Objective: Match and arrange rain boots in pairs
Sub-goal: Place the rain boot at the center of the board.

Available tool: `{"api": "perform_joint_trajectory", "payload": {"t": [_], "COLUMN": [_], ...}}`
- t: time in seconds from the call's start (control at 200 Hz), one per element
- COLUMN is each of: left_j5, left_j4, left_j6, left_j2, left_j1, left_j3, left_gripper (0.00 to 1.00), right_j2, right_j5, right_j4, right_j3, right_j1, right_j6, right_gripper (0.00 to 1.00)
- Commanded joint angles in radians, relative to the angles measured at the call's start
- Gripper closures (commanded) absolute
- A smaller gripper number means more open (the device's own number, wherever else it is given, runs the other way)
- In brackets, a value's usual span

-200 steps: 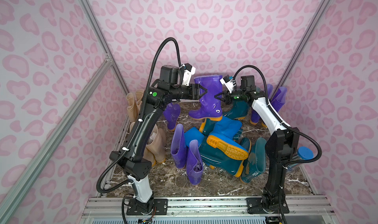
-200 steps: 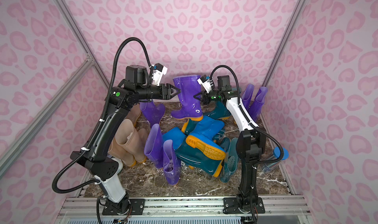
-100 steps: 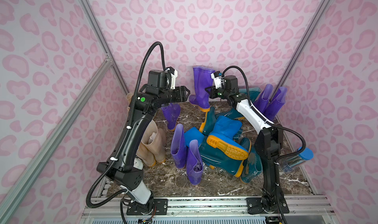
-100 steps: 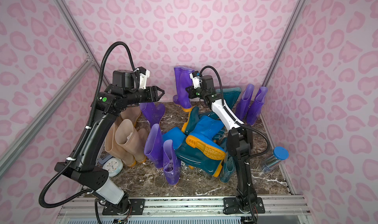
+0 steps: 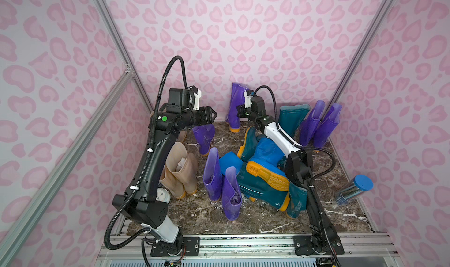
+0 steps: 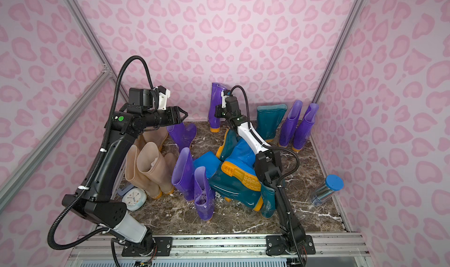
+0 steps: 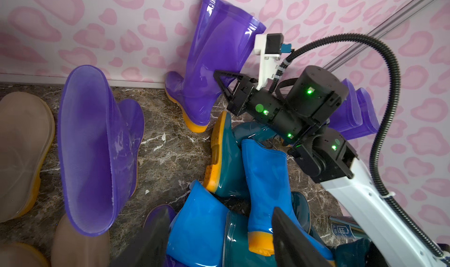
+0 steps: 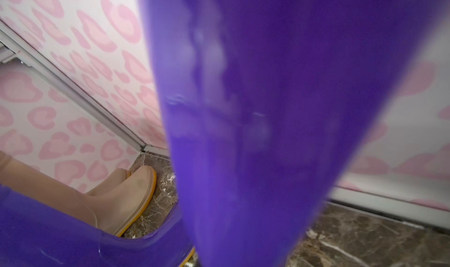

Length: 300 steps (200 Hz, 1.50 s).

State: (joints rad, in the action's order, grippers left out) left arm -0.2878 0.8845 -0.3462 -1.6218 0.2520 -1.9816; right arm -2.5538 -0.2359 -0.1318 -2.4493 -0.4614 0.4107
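Right gripper (image 7: 219,77) tight on purple boot (image 7: 214,46): left wrist view, not right.

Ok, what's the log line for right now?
right tool: shut on purple boot, at back wall | left tool: open, empty

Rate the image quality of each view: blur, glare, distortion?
Right wrist view: purple boot fills the middle of the frame, out of focus. Left wrist view: sharp, glare streaks on that boot's shaft. Both top views: sharp, evenly lit, frame posts splay outward.
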Motion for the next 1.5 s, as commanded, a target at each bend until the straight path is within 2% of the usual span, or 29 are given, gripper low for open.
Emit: {"api": "perform_joint_trajectory", "payload": {"t": [0.0,0.125,0.21,0.295,0.455,0.475,0.51,0.54,0.695,0.825,0.915,1.04,1.215,1.36,1.425,1.495], "left_j5": [-0.016,-0.046,-0.046,-0.025,0.087,0.094,0.118,0.137,0.214,0.327,0.372,0.411,0.393,0.399,0.397,0.400], "left_j4": [-0.022,-0.024,-0.024,-0.007,0.082,0.091,0.107,0.125,0.270,0.333,0.332,0.365,0.347,0.349,0.350,0.346], "left_j6": [0.015,0.012,0.016,0.024,0.071,0.081,0.088,0.093,0.146,0.164,0.183,0.175,0.174,0.187,0.189,0.196], "left_j2": [0.001,-0.002,-0.003,-0.011,-0.043,-0.047,-0.053,-0.062,-0.163,-0.237,-0.268,-0.328,-0.355,-0.397,-0.421,-0.445], "left_j1": [-0.018,-0.040,-0.043,-0.045,-0.045,-0.045,-0.045,-0.045,-0.046,-0.038,-0.031,-0.033,-0.033,-0.038,-0.040,-0.040], "left_j3": [0.016,0.026,0.033,0.024,-0.047,-0.053,-0.067,-0.085,-0.233,-0.281,-0.287,-0.329,-0.323,-0.328,-0.339,-0.355], "left_gripper": [0.32,0.32,0.31,0.30,0.25,0.25,0.24,0.23,0.13,0.09,0.08,0.09,0.09,0.11,0.16,0.31], "right_j2": [-0.034,-0.049,-0.035,0.030,0.205,0.224,0.237,0.242,0.236,0.248,0.260,0.283,0.228,0.305,0.346,0.385], "right_j5": [0.025,0.069,0.067,0.085,0.121,0.118,0.115,0.107,0.017,0.009,0.037,0.031,-0.001,0.005,0.005,0.016], "right_j4": [0.119,0.048,0.001,0.060,0.216,0.235,0.238,0.223,0.123,0.038,-0.003,0.007,-0.049,-0.060,-0.074,-0.097], "right_j3": [0.017,0.015,0.053,0.199,0.510,0.535,0.557,0.560,0.484,0.413,0.396,0.411,0.384,0.407,0.409,0.409], "right_j1": [-0.017,-0.068,-0.081,-0.088,-0.093,-0.092,-0.091,-0.090,-0.080,-0.086,-0.086,-0.080,-0.081,-0.089,-0.089,-0.085], "right_j6": [0.049,-0.021,-0.017,-0.018,-0.013,-0.013,-0.022,-0.025,-0.071,-0.121,-0.146,-0.154,-0.152,-0.183,-0.199,-0.217], "right_gripper": [1.00,1.00,1.00,1.00,1.00,0.94,0.89,0.87,0.59,0.42,0.34,0.33,0.32,0.29,0.28,0.28]}}
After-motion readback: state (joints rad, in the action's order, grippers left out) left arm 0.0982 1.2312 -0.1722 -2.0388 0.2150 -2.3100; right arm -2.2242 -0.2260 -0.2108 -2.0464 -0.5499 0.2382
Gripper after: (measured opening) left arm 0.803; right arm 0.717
